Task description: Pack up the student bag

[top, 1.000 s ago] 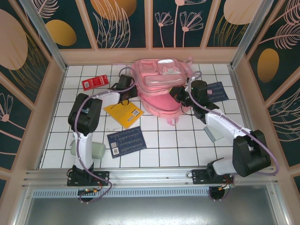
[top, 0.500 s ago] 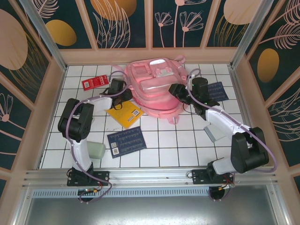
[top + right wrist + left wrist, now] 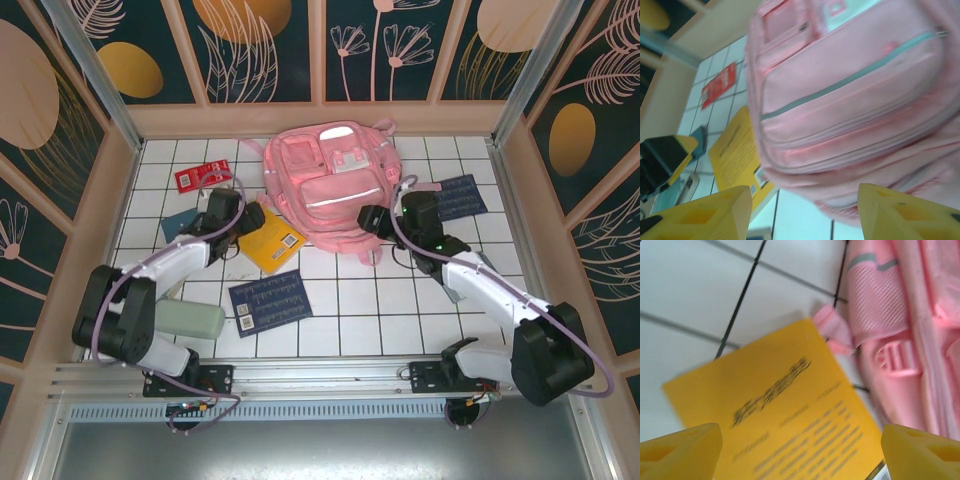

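Letting go on both sides: left gripper (image 3: 248,218) and right gripper (image 3: 368,218) have sprung their jaws apart, nothing held, and backed off toward the near edge. Student bag (image 3: 325,185) now lies flat, front pockets up, far centre of the table (image 3: 400,300). Left jaws hover over the yellow book (image 3: 270,238), just left of the bag, prob. the first item in. Bag repositioned, packing itself not begun

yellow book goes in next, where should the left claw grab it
Probably the near corner of the yellow book, coming from the left, where the left claw is: it lies flat on the tiles, and the student bag crowds its right corner.
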{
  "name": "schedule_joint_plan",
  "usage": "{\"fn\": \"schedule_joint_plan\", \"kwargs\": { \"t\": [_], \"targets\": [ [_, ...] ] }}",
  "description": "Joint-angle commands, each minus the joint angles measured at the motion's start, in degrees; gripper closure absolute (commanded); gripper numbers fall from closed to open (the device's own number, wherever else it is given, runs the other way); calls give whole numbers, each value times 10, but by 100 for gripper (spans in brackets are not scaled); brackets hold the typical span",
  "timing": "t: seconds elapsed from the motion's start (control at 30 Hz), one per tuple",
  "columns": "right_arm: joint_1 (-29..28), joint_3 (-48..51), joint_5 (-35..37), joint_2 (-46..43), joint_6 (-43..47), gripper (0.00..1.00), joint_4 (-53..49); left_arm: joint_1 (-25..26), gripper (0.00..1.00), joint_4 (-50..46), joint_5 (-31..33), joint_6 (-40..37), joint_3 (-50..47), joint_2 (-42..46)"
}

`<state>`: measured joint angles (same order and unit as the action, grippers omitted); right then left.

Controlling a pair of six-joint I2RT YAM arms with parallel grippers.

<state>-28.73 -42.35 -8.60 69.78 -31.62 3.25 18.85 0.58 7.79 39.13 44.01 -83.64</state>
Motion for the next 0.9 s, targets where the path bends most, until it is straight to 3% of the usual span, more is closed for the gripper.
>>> {"fn": "schedule_joint_plan", "kwargs": {
  "t": [0.0, 0.1, 0.23, 0.3, 0.43, 0.7, 0.87],
  "targets": [
    [-45, 5, 7, -1, 53, 43, 13, 0, 19, -33, -1, 32, -55, 48],
    [-104, 5, 4, 24, 72, 47, 17, 0, 21, -41, -3, 38, -91, 78],
    [-185, 16, 9, 66, 89, 64, 29, 0, 26, -19, -22, 47, -139, 107],
    [-213, 28, -4, 81, 91, 81, 45, 0, 29, 4, -47, 48, -157, 110],
    [-271, 31, -19, 112, 94, 98, 47, 0, 35, 32, -78, 50, -165, 99],
    [-363, 26, 4, 201, 92, 100, 60, 0, 37, 68, -101, 51, -175, 65],
    [-385, 10, 2, 246, 93, 100, 63, 0, 36, 66, -102, 47, -174, 61]
  ]
}}
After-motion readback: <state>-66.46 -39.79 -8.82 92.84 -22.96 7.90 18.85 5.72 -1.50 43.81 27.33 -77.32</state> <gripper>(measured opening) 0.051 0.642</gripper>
